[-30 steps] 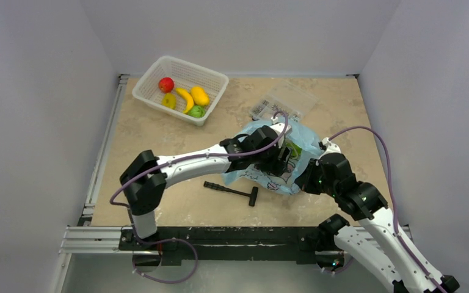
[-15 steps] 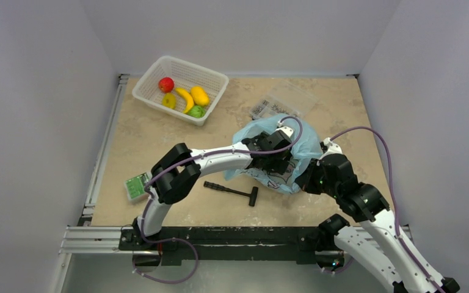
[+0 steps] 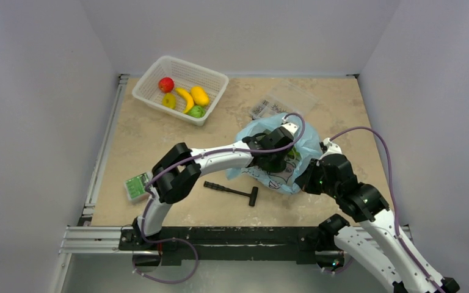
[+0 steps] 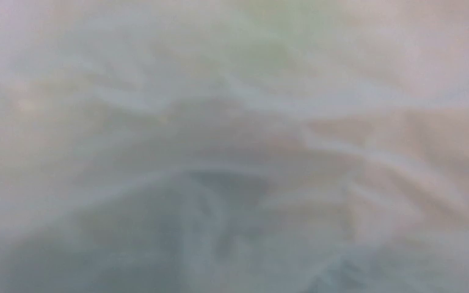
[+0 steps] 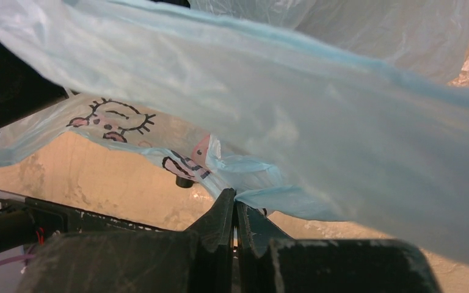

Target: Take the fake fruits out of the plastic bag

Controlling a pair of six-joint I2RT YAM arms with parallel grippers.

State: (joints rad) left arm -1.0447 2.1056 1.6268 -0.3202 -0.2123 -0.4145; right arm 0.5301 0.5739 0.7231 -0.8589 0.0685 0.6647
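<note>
The light-blue plastic bag [image 3: 305,141] with its cartoon print lies right of the table's middle. My left wrist [image 3: 273,146] reaches into its mouth; the fingers are hidden inside, and the left wrist view shows only blurred plastic film [image 4: 232,152] with a faint green tint at the top. A bit of green [image 3: 292,154] shows through the bag beside the wrist. My right gripper [image 5: 235,198] is shut on a twisted fold of the bag [image 5: 317,122] at its near right edge, also seen from above [image 3: 308,176]. A red fruit [image 3: 166,84], banana [image 3: 185,99], orange oval fruit [image 3: 199,96] and green fruit [image 3: 196,112] lie in the basket.
The white mesh basket [image 3: 210,74] stands at the back left. A black hammer-like tool [image 3: 232,191] lies just in front of the bag. A green-and-white flat box [image 3: 137,186] lies near the left front edge. A clear compartment box [image 3: 284,101] sits behind the bag.
My left arm has pushed its gripper lower, deeper into the bag, and its elbow has swung right, uncovering the green-and-white box. The right gripper has kept its hold.
</note>
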